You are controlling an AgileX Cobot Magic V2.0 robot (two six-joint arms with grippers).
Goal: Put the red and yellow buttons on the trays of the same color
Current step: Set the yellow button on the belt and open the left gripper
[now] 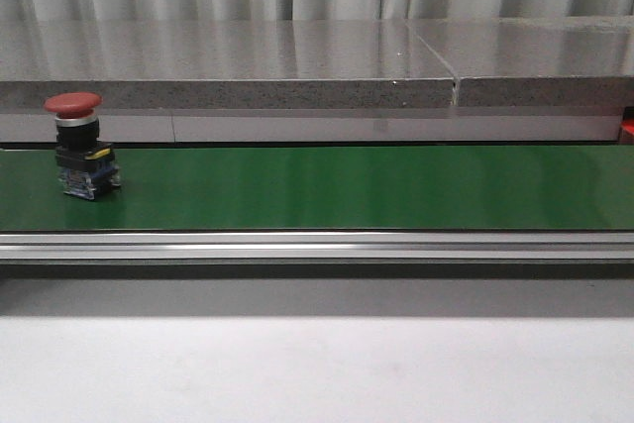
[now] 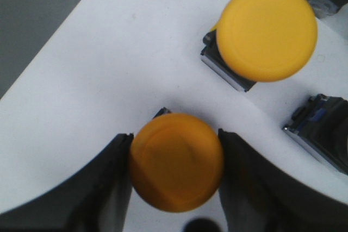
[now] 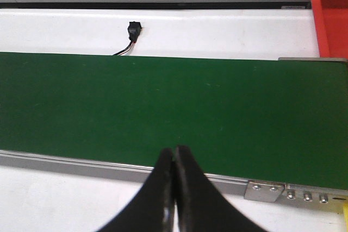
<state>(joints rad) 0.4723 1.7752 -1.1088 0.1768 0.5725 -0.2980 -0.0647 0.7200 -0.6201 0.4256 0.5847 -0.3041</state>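
**Left gripper on a yellow button, red button on the belt**

On my left wrist feed the left gripper [image 2: 175, 161] has its two dark fingers [image 2: 106, 188] at either side of a yellow button [image 2: 176, 161], closing on its cap over a white surface [image 2: 109, 69]. A second yellow button [image 2: 266, 32] sits near the first one, apart from it, with a metal-bodied part [image 2: 321, 131] just beside it; I cannot tell what that part is.

On my right wrist feed the right gripper [image 3: 174, 183] is fully closed, fingertips touching, holding nothing, above the near edge of the green belt [image 3: 174, 112]. A red tray [image 3: 331, 20] lies beyond the belt's far corner.

The front feed shows a red button [image 1: 82, 146] standing upright on the belt's left end.
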